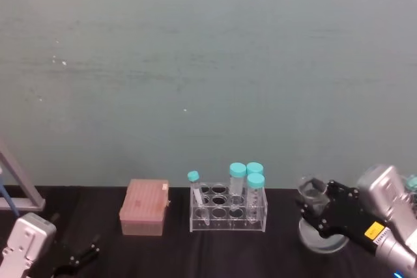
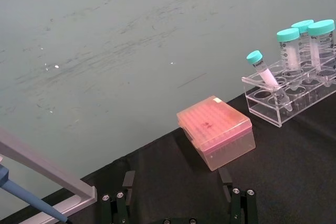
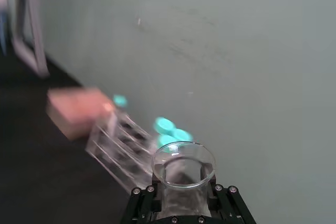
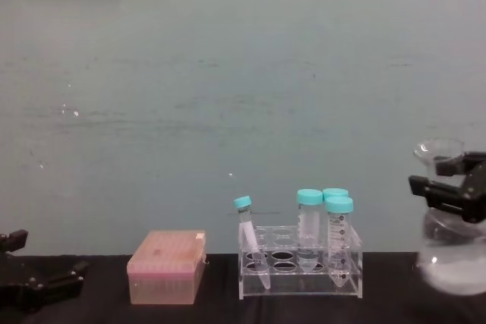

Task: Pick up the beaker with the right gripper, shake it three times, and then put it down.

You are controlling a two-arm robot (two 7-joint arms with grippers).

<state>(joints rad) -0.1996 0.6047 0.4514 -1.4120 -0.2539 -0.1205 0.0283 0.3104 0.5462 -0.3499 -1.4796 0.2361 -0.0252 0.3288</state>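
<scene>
Black tabletop, pale green wall behind. The right gripper (image 4: 442, 177) is clamped across the narrow neck of the beaker (image 4: 454, 267), just under the flared rim, to the right of the tube rack (image 4: 300, 267). Whether its base clears the table cannot be told. Judgement: smooth, fragile glass, liquid-weighted low; the neck suits a firm, uncrushing hold. The left gripper (image 2: 178, 205) sits parked, fingers spread, far left of the rack.
</scene>
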